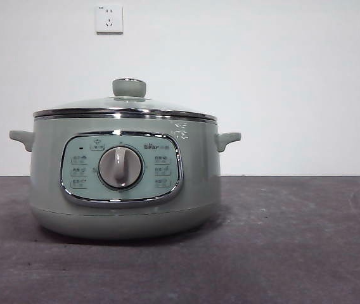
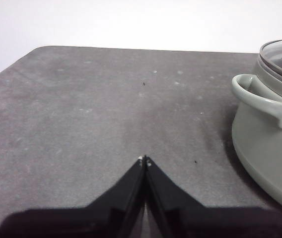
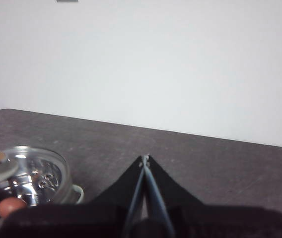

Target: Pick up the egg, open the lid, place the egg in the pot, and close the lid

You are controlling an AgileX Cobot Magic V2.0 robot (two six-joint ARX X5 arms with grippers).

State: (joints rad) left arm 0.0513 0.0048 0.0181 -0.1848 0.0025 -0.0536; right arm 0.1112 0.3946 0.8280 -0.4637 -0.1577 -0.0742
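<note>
Front view: the pot (image 1: pixel 124 180) stands left of centre on the worktop (image 1: pixel 294 240), lid (image 1: pixel 126 104) on; no egg or arm shows. Left wrist view: the left end effector (image 2: pixel 144 159) is closed, empty; the pot is cut off at right. Right wrist view: the right end effector (image 3: pixel 144 159) is closed, empty; only here the egg (image 3: pixel 11 207) shows, lower left, partly hidden.

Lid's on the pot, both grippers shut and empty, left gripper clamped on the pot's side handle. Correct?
Not quite. The left gripper is shut on nothing, over bare table and apart from the handle, as the left wrist view shows. The rest holds: the lid sits on the pot, and the right gripper is shut and empty.
</note>
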